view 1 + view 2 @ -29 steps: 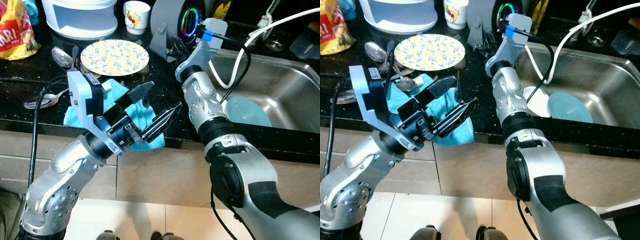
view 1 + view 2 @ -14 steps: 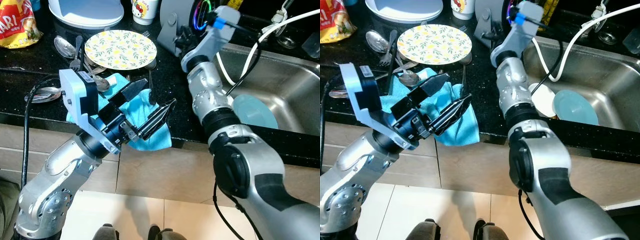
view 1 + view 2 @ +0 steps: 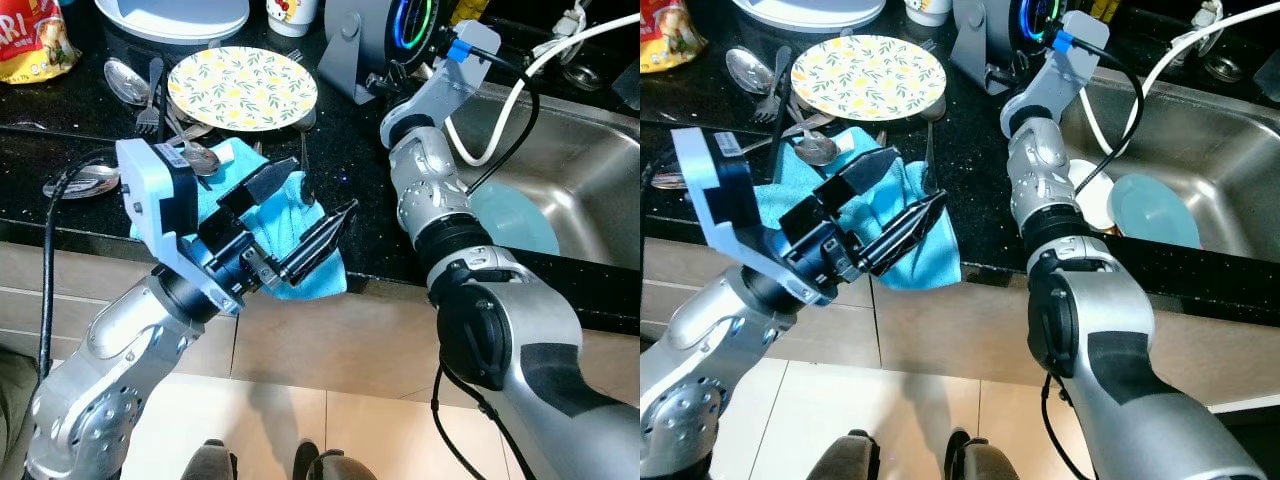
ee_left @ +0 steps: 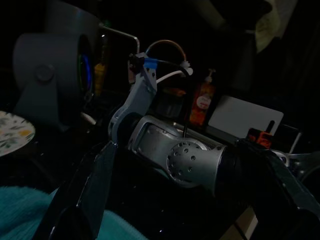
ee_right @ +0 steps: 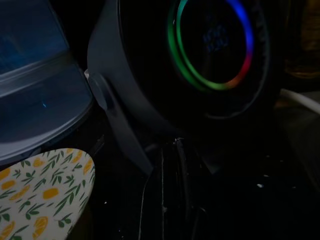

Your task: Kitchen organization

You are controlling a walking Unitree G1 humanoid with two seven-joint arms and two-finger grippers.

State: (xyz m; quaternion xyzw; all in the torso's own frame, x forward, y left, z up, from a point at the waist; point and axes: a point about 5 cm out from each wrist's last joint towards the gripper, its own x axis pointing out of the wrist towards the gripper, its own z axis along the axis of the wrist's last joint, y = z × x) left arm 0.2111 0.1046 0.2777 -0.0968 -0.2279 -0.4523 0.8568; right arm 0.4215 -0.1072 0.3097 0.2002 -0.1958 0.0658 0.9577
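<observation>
wide apart stand the jaws of the left gripper (image 3: 300,205), holding nothing, poised above the teal cloth (image 3: 290,225) that lies on the black counter (image 3: 60,140) and droops over its front edge. in the left eye view the yellow-flowered plate (image 3: 242,87) sits behind the cloth, with spoons and forks (image 3: 150,85) scattered beside it and one fork (image 3: 303,160) lying between plate and cloth. the right arm reaches forward to the round grey device with a glowing coloured ring (image 3: 385,35); whether the right gripper (image 5: 167,200) is parted or closed cannot be told. a steel sink (image 3: 590,170) to the right holds a pale blue plate (image 3: 515,220), and a white cable (image 3: 530,60) arcs over its edge. a red and yellow bag (image 3: 28,40) sits at the far left, its lettering cut off and not readable.

in the right eye view a small white dish (image 3: 1095,195) lies in the sink beside the blue plate, partly behind the right arm.

the left wrist view is dark: both black fingers (image 4: 90,185) spread wide at the edges, the right arm's silver joint between them, the cloth below, and an orange pump bottle (image 4: 202,102) behind with a label too dim to read.

the right wrist view shows the dark fingers pointing at the foot of the ringed device, the flowered plate close by, and a white and blue appliance (image 5: 35,90) behind.
</observation>
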